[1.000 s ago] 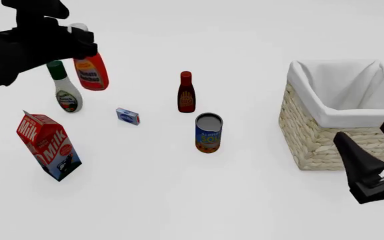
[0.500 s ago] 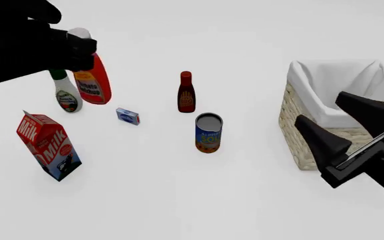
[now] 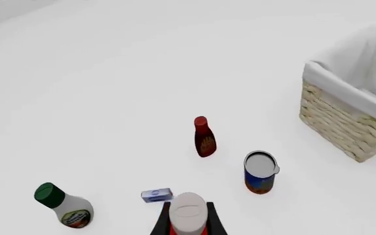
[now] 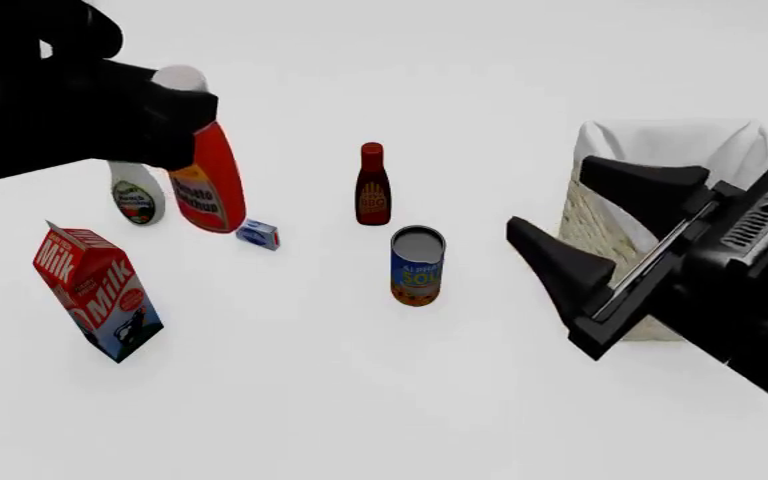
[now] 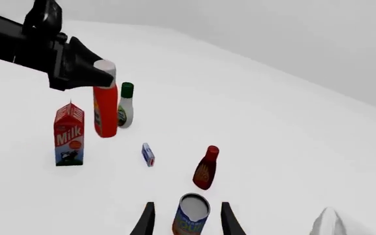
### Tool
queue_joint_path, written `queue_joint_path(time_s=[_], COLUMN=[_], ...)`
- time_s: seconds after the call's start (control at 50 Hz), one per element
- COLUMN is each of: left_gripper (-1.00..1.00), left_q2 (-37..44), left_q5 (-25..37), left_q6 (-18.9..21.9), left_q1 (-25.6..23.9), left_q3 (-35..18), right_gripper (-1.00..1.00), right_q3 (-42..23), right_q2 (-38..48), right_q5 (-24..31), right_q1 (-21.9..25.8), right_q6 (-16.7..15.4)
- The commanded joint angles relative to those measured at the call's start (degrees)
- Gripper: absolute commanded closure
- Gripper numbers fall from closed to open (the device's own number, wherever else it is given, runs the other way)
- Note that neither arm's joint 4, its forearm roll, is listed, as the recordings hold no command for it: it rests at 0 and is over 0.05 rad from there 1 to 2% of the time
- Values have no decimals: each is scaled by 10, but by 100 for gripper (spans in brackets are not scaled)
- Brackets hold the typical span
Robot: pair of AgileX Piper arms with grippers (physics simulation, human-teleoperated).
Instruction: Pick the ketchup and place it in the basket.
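The ketchup (image 4: 211,185), a red-orange bottle with a white cap, hangs slightly tilted at the far left, held just under its cap by my left gripper (image 4: 187,112). In the left wrist view only its cap (image 3: 188,214) shows between the fingers (image 3: 160,225). From the right wrist view the ketchup (image 5: 105,111) shows beside the milk carton. The basket (image 4: 664,135) stands at the right, half hidden behind my right gripper (image 4: 551,197), which is open and holds nothing. The left wrist view shows only part of the basket (image 3: 348,122).
A milk carton (image 4: 97,290) stands tilted at the near left, with a white green-capped bottle (image 4: 133,198) behind the ketchup. A small blue box (image 4: 259,234), a dark maroon bottle (image 4: 373,190) and an open blue-and-orange can (image 4: 418,265) sit mid-table.
My left gripper has carried the ketchup rightward and nearer in the front view. My right arm has swung up and left, now covering much of the basket's front.
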Motion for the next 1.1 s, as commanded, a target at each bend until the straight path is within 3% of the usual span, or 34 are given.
queue_joint_path(time_s=[0.02, 0.24, 0.86, 1.1], left_gripper=[100, 100, 100, 100], left_q2=[-13, -9, -11, -15], left_q5=[15, 16, 35, 41], left_q6=[7, 3, -12, -18], left_q1=[-35, -59, -129, -149], left_q3=[3, 1, -10, -14], right_gripper=[-100, -100, -100, -100], right_q3=[-30, -54, -129, -138], right_q2=[48, 83, 139, 155], right_q5=[-14, -16, -3, -11], right_q1=[40, 76, 123, 138], right_q6=[-11, -4, -1, 16])
